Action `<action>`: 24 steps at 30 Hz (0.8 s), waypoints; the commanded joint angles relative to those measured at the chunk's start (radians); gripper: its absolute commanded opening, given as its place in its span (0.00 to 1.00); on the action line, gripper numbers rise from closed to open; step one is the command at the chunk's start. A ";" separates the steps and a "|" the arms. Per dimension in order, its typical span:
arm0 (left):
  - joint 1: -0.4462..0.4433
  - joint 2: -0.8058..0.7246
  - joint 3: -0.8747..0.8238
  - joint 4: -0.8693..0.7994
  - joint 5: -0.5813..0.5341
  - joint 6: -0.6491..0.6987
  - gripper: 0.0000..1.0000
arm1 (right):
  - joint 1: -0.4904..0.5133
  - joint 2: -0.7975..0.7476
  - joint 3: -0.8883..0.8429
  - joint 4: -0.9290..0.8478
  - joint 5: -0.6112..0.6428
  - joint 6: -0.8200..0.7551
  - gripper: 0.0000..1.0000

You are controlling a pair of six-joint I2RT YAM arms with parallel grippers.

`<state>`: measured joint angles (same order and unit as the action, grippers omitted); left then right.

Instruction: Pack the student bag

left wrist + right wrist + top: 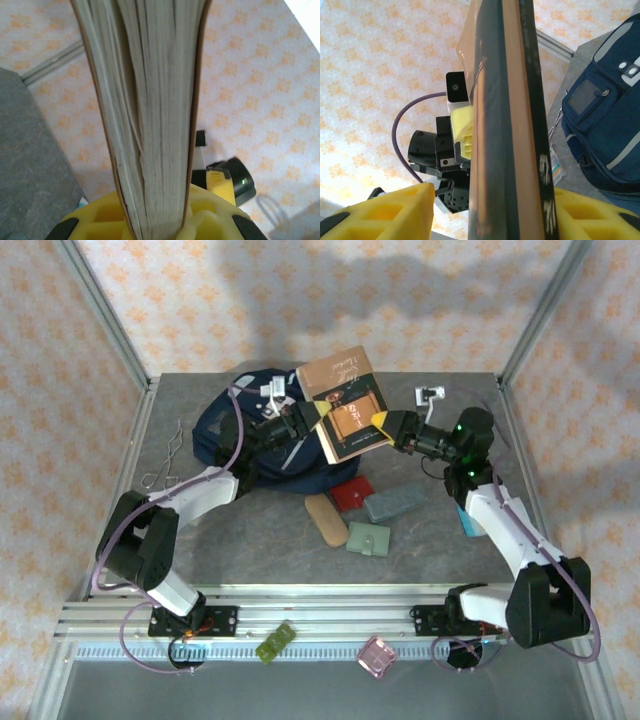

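Yellow fingers of the left gripper sit right under the left wrist lens. They are clamped on the page edge of the book, so the block of pages rises straight up between them. That grip carries the book clear of the tabletop, tilted, above the right side of the student bag. The bag lies toward the far left corner, and its front pockets show beside the book in the right wrist view. At the book's opposite edge the right gripper has its jaws apart. One pad stands off the cover with a clear gap and the other lies close against the other face, so it seems to steady the book, not bear it. With the weight on the left arm, that arm looks set to lower the book into the bag. Whether the bag's mouth is open beneath cannot be told. A red wallet, grey case, tan case and green pouch lie near the middle of the tabletop, probably waiting to be packed.
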<state>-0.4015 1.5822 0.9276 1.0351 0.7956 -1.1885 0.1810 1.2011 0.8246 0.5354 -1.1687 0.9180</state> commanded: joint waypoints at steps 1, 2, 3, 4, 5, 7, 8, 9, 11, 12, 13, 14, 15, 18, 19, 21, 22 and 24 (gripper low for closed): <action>-0.008 -0.005 -0.027 0.177 -0.157 -0.041 0.00 | 0.033 -0.073 -0.072 0.252 0.065 0.114 0.58; -0.019 0.007 -0.024 0.199 -0.166 -0.049 0.00 | 0.049 -0.077 -0.095 0.303 0.086 0.143 0.59; -0.029 0.016 -0.017 0.209 -0.173 -0.053 0.00 | 0.070 -0.074 -0.105 0.320 0.105 0.150 0.59; -0.040 0.023 -0.016 0.219 -0.184 -0.055 0.00 | 0.088 -0.070 -0.108 0.320 0.125 0.148 0.59; -0.051 0.028 -0.016 0.232 -0.201 -0.059 0.00 | 0.107 -0.064 -0.110 0.319 0.144 0.143 0.58; -0.067 0.033 -0.029 0.262 -0.246 -0.068 0.00 | 0.132 -0.053 -0.118 0.339 0.171 0.150 0.57; -0.075 0.036 -0.040 0.290 -0.264 -0.075 0.00 | 0.140 -0.051 -0.127 0.359 0.187 0.159 0.56; -0.081 0.045 -0.040 0.305 -0.262 -0.077 0.00 | 0.145 -0.050 -0.132 0.370 0.204 0.163 0.54; -0.089 0.057 -0.039 0.319 -0.255 -0.084 0.00 | 0.146 -0.053 -0.133 0.362 0.241 0.156 0.48; -0.096 0.063 -0.043 0.336 -0.251 -0.091 0.00 | 0.146 -0.055 -0.129 0.354 0.260 0.149 0.45; -0.097 0.066 -0.044 0.348 -0.243 -0.097 0.00 | 0.147 -0.055 -0.124 0.345 0.277 0.146 0.43; -0.100 0.072 -0.042 0.358 -0.234 -0.103 0.04 | 0.146 -0.054 -0.122 0.345 0.294 0.143 0.39; -0.102 0.074 -0.041 0.359 -0.228 -0.108 0.08 | 0.146 -0.052 -0.120 0.341 0.314 0.142 0.35; -0.102 0.070 -0.044 0.358 -0.217 -0.105 0.23 | 0.146 -0.040 -0.110 0.323 0.344 0.133 0.06; -0.100 0.064 -0.047 0.353 -0.218 -0.101 0.31 | 0.145 -0.037 -0.107 0.315 0.349 0.128 0.00; -0.086 0.046 -0.055 0.299 -0.221 -0.077 0.50 | 0.140 -0.043 -0.096 0.253 0.366 0.090 0.00; -0.080 0.034 -0.060 0.269 -0.220 -0.059 0.52 | 0.133 -0.052 -0.094 0.226 0.376 0.074 0.00; -0.061 -0.008 -0.068 0.132 -0.229 0.010 0.55 | 0.103 -0.078 -0.097 0.185 0.387 0.051 0.00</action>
<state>-0.4900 1.6390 0.8738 1.2640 0.5674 -1.2591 0.3119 1.1652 0.6899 0.7151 -0.8394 1.0317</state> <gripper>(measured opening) 0.537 0.140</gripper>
